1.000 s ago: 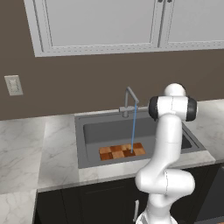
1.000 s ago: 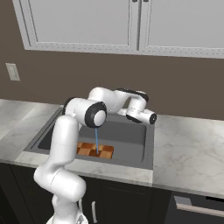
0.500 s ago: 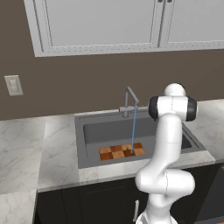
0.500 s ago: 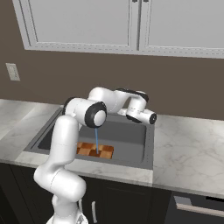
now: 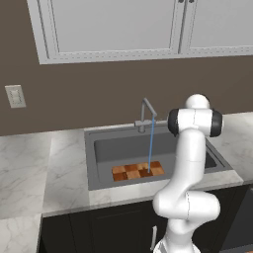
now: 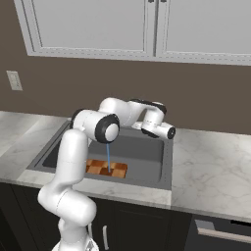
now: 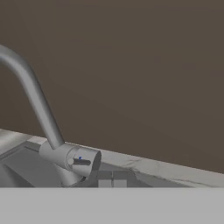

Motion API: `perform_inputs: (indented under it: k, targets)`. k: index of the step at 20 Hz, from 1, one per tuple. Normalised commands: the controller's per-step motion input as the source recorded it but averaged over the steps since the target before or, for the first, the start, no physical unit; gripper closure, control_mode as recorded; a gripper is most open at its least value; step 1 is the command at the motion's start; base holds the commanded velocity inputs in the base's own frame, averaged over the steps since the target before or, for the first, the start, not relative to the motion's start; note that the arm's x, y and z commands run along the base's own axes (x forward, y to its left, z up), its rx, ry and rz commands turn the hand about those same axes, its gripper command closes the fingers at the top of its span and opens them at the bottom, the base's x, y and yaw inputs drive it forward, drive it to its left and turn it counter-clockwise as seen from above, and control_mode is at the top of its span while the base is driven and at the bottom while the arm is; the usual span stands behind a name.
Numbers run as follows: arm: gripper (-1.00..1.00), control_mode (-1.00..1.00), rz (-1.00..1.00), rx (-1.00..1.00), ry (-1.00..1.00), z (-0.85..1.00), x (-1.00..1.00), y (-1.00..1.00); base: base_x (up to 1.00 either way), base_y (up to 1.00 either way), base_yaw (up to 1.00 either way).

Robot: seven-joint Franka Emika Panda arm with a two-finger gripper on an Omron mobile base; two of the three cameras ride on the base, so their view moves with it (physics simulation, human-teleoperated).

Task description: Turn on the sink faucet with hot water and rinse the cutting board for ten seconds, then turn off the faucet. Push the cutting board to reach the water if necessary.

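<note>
- One cutting board [image 5: 137, 171] lies flat on the floor of the sink [image 5: 99, 148], toward the basin's front edge and about midway between its left and right walls; its orange, tan and dark brown squares also show in the right base view [image 6: 105, 168].
- The water [image 5: 150, 146] falls as a thin pale blue line from the spout tip straight down onto the board, landing on its right half in the left base view.
- The faucet [image 5: 146, 114] stands at the middle of the sink's back rim, its gooseneck angled forward over the basin; the hand view shows its base with the short side lever [image 7: 81, 162] pointing toward the camera.
- The gripper [image 7: 112, 180] sits just beside the faucet base in the hand view, fingertips [image 7: 104, 179] pressed together with nothing between them, close to the lever but not visibly touching it.
- In the right base view the hand [image 6: 158, 128] hangs over the sink's back right corner, above the rim.
- The marble counter [image 5: 29, 168] wraps the sink on both sides; a wall outlet [image 5: 15, 96] sits above its left stretch, and white cabinets [image 5: 113, 27] hang above.
</note>
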Motion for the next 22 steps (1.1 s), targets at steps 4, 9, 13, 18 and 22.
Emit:
perform_inputs:
  k: [4, 9, 13, 18, 22]
  targets:
    - [1.0, -1.0, 0.0, 0.0, 0.0, 0.0, 0.0, 0.0, 0.0, 0.0, 0.0]
    - [1.0, -1.0, 0.0, 0.0, 0.0, 0.0, 0.0, 0.0, 0.0, 0.0, 0.0]
    - [1.0, -1.0, 0.0, 0.0, 0.0, 0.0, 0.0, 0.0, 0.0, 0.0, 0.0]
    - [1.0, -1.0, 0.0, 0.0, 0.0, 0.0, 0.0, 0.0, 0.0, 0.0, 0.0]
    - [1.0, -1.0, 0.0, 0.0, 0.0, 0.0, 0.0, 0.0, 0.0, 0.0, 0.0]
